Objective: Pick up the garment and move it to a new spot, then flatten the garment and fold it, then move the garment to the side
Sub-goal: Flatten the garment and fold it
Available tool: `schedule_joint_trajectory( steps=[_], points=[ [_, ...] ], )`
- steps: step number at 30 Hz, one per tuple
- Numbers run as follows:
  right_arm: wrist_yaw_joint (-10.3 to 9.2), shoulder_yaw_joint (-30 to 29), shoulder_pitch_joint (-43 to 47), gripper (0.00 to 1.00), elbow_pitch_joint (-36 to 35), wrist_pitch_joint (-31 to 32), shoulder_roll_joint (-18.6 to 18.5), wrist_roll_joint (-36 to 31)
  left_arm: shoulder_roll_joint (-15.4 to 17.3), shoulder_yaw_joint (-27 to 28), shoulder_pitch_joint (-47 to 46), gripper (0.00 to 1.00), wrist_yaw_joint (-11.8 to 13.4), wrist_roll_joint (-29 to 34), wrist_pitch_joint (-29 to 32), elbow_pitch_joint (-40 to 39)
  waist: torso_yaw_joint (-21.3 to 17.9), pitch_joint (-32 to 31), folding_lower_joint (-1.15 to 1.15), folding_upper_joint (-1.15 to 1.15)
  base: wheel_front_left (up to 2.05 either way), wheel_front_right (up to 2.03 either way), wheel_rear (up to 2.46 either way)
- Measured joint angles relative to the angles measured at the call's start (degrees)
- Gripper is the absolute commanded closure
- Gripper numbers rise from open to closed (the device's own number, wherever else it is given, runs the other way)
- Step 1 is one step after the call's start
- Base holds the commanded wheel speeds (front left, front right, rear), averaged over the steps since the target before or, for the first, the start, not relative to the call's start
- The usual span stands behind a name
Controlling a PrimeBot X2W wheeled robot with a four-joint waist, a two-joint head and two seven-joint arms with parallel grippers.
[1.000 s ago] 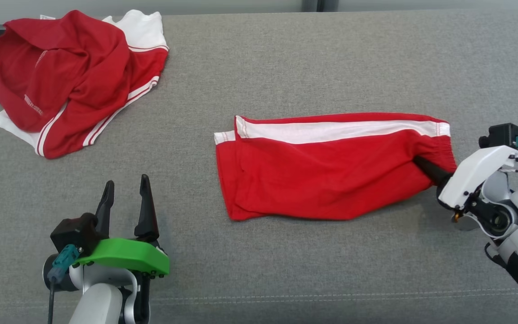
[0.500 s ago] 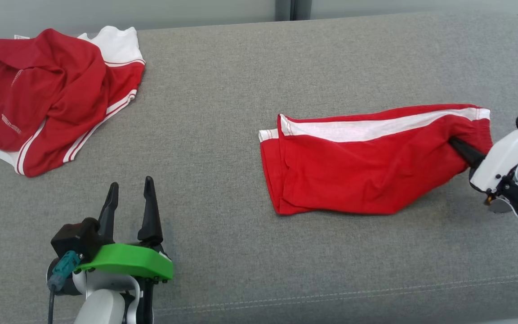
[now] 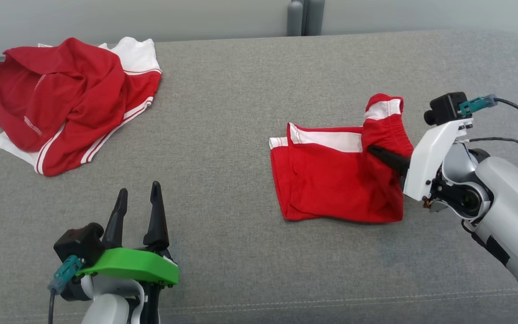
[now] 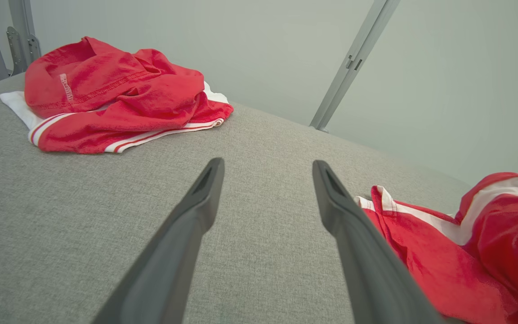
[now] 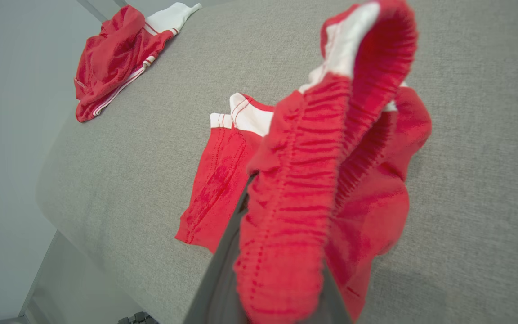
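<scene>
Right tool (image 3: 374,152): pinching the lifted waistband of the garment (image 3: 331,189).
Long axis: runs leftward from that tool.
Left tool (image 3: 138,194): spread, well apart.

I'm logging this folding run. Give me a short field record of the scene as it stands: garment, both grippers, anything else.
garment: red shorts, white side stripe, waistband end raised above the flat part
right gripper: shut on the waistband
left gripper: open, holding nothing
other: clothes pile, red and white, far left
support: grey fabric surface
</scene>
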Motion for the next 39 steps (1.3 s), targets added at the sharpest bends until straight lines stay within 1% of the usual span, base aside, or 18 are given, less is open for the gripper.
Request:
schedule_joint_trajectory(
  steps=[3, 7, 13, 19, 20, 21, 23, 24, 25, 32, 36, 39],
  points=[
    [0.00, 1.4, -0.4, 1.00, 0.4, 1.5, 0.6, -1.0, 0.0, -0.5, 0.3, 0.00, 0.0, -0.9, 0.0, 0.0, 1.0, -0.5, 0.00, 0.00, 0.00, 0.00, 0.00],
    [0.00, 2.5, -0.4, 1.00, 2.6, 2.9, 1.5, -1.5, 0.1, -1.3, 0.4, 0.00, 0.0, -1.2, 0.0, 0.2, 2.8, -1.0, 0.00, 0.00, 0.00, 0.00, 0.00],
    [-0.02, 3.7, -0.4, 1.00, 5.1, 4.5, 3.6, -1.8, 0.1, -2.2, 0.5, 0.00, 0.0, -1.7, 0.0, 0.4, 6.0, -1.5, 0.00, 0.00, 0.00, 0.00, 0.00],
    [-0.62, 5.0, -0.5, 1.00, 7.7, 5.0, 4.3, -3.6, 0.1, -3.2, 0.5, 0.00, 0.0, -2.1, 0.0, 0.7, 8.7, -1.9, 0.00, 0.00, 0.00, 0.00, 0.00],
    [-0.78, 5.1, -0.6, 0.98, 8.3, 5.1, 4.3, -3.9, 0.1, -3.3, 0.5, 0.00, 0.0, -2.1, 0.0, 0.8, 9.3, -1.9, 0.00, 0.00, 0.00, 0.00, 0.00],
    [-1.16, 5.3, -0.7, 0.82, 8.8, 5.1, 4.4, -4.3, 0.1, -3.3, 0.5, 0.00, 0.0, -2.1, 0.0, 1.0, 9.8, -2.0, 0.00, 0.00, 0.00, 0.00, 0.00],
    [-1.15, 5.9, -1.0, 0.29, 9.7, 5.1, 4.6, -5.1, 0.1, -3.3, 0.6, 0.00, 0.0, -2.1, 0.0, 1.2, 10.7, -2.2, 0.00, 0.00, 0.00, 0.00, 0.00],
    [-1.15, 5.9, -1.2, 0.07, 10.1, 5.1, 4.8, -5.2, 0.1, -3.3, 0.7, 0.00, 0.0, -2.1, 0.0, 1.4, 11.2, -2.4, 0.00, 0.00, 0.00, 0.00, 0.00],
    [-1.15, 6.0, -1.4, 0.00, 10.4, 5.1, 5.1, -5.2, 0.1, -3.3, 0.9, 0.00, 0.0, -2.1, 0.0, 1.5, 11.6, -2.5, 0.00, 0.00, 0.00, 0.00, 0.00],
    [-1.04, 8.3, -3.3, 0.00, 10.6, 5.1, 8.2, -7.3, 0.2, -1.2, 2.6, 0.00, 0.0, -2.1, 0.0, 2.0, 12.6, -4.4, 0.00, 0.00, 0.00, 0.00, 0.00],
    [-0.83, 8.5, -5.3, 0.00, 9.1, 4.4, 9.4, -7.7, 0.2, 0.2, 2.9, 0.00, 0.0, -1.9, 0.0, 1.9, 11.9, -5.5, 0.00, 0.00, 0.00, 0.00, 0.00],
    [-0.53, 7.7, -6.4, 0.00, 8.5, 3.2, 9.3, -7.7, 0.2, 0.5, 3.8, 0.00, 0.0, -1.9, 0.0, 1.8, 11.2, -6.0, 0.00, 0.00, 0.00, 0.00, 0.00]
  ],
)
